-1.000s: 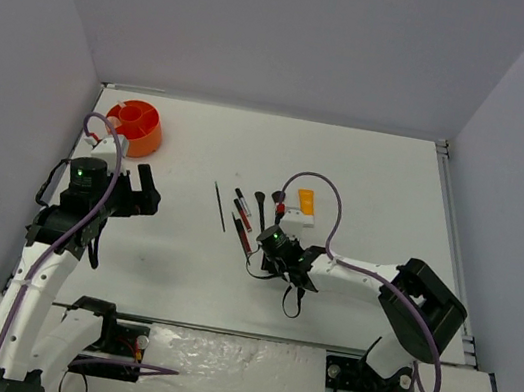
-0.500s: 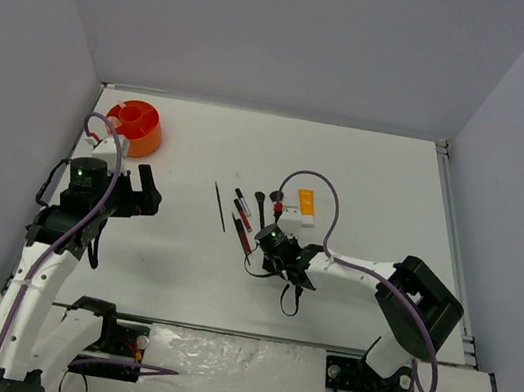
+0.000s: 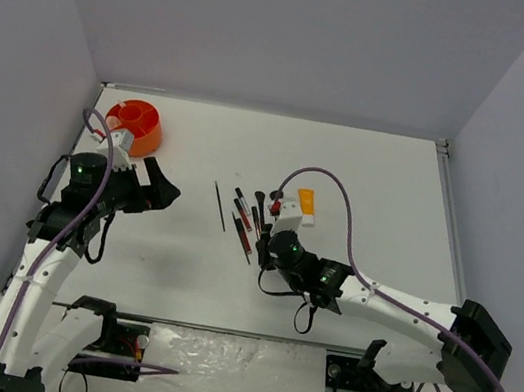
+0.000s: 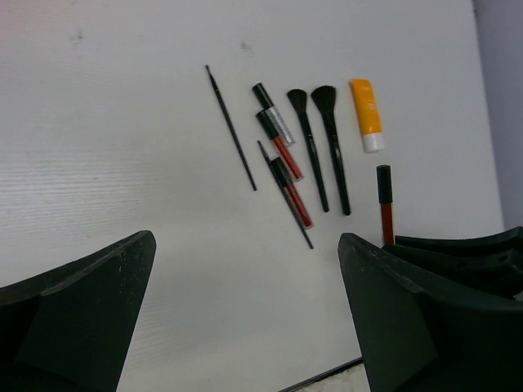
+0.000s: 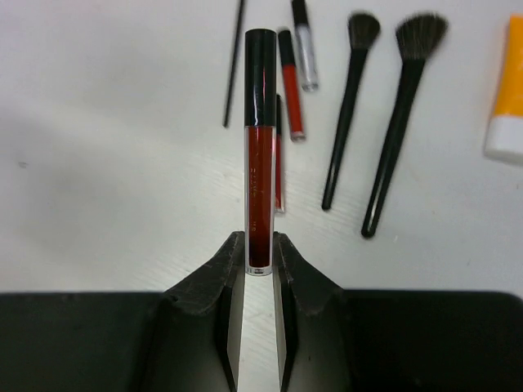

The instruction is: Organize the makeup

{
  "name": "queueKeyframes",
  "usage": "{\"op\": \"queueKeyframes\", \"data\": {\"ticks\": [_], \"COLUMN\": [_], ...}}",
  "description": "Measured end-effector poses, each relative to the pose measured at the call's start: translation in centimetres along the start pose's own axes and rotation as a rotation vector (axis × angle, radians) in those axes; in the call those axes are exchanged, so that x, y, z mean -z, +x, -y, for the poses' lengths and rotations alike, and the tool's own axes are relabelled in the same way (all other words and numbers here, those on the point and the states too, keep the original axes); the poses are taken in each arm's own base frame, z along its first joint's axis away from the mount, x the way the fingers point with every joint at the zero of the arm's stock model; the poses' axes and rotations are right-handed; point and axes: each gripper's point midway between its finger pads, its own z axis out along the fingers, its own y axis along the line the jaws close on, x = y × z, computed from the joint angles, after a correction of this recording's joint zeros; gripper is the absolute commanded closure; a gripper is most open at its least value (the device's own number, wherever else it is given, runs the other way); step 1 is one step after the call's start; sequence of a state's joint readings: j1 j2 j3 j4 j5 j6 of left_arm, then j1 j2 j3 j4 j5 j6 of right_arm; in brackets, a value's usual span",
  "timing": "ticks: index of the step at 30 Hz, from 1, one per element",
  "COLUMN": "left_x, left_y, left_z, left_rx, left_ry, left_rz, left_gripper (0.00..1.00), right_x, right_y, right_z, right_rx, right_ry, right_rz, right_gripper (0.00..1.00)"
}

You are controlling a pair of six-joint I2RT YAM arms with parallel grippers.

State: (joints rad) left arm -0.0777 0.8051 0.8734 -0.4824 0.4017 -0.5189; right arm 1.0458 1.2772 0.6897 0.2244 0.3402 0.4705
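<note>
Holding the red gloss tube by its tail end

We have the red gloss tube [image 5: 261,139] pinched at its clear bottom end, with its black cap pointing to twelve o'clock in the right wrist view. The right gripper [image 5: 260,247] is clamped on that end alone, so most of the tube's length stands free beyond the fingers.

We judge it light and stiff, a hard plastic barrel with a smooth, glossy skin. That makes it easy to lift but apt to slide or swing in so short a bite. A hold nearer the middle of the barrel would steady it. We would leave the cap alone, since it may pull off.

Past its tip lies the rest of the makeup in a loose row. A thin black pencil [image 5: 234,65] is at eleven o'clock, two black brushes [image 5: 350,106] at one o'clock and an orange-white tube [image 5: 507,98] at two o'clock.

From above, this cluster sits near the middle of the table [image 3: 367,174]. The orange holder [image 3: 135,126] stands well apart at ten o'clock. The left gripper [image 3: 154,189] hangs near it at nine o'clock, jaws spread wide and holding nothing.
</note>
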Motion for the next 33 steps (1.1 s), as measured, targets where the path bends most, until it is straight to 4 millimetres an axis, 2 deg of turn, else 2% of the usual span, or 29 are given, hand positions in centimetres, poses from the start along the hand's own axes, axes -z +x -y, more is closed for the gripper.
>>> {"op": "queueKeyframes", "data": {"ticks": [4, 8, 14, 19, 25, 27, 31, 33], "left_x": [-0.5, -1.5, -2.9, -3.2, -3.6, -3.8, -4.5, -4.9], "left_y": [-0.4, -0.1, 0.8, 0.4, -0.1, 0.1, 0.6, 0.8], "left_z": [2.8, 6.0, 10.6, 12.1, 12.9, 13.1, 13.2, 13.1], "left_rx": [0.056, 0.078, 0.051, 0.03, 0.015, 0.011, 0.002, -0.012], "left_ry": [0.108, 0.203, 0.305, 0.334, 0.34, 0.34, 0.331, 0.321], "left_rz": [0.001, -0.028, -0.068, -0.034, 0.003, 0.002, -0.007, -0.005], "left_gripper": [0.07, 0.07, 0.08, 0.19, 0.44, 0.58, 0.93, 0.99], "right_x": [1.7, 2.2, 1.9, 1.4, 1.7, 1.8, 1.7, 1.5], "right_y": [-4.1, -6.3, -7.5, -7.4, -8.3, -8.4, -8.3, -8.3], "right_z": [-2.1, -3.9, -6.2, -7.3, -8.2, -8.3, -8.5, -8.5], "right_rx": [0.036, 0.09, 0.145, 0.159, 0.153, 0.152, 0.152, 0.152], "right_ry": [-0.136, -0.233, -0.327, -0.371, -0.408, -0.414, -0.42, -0.417], "right_rz": [0.16, 0.26, 0.329, 0.333, 0.363, 0.367, 0.367, 0.367], "right_gripper": [1.0, 1.0, 1.0, 1.0, 1.0, 1.0, 1.0, 0.96]}}
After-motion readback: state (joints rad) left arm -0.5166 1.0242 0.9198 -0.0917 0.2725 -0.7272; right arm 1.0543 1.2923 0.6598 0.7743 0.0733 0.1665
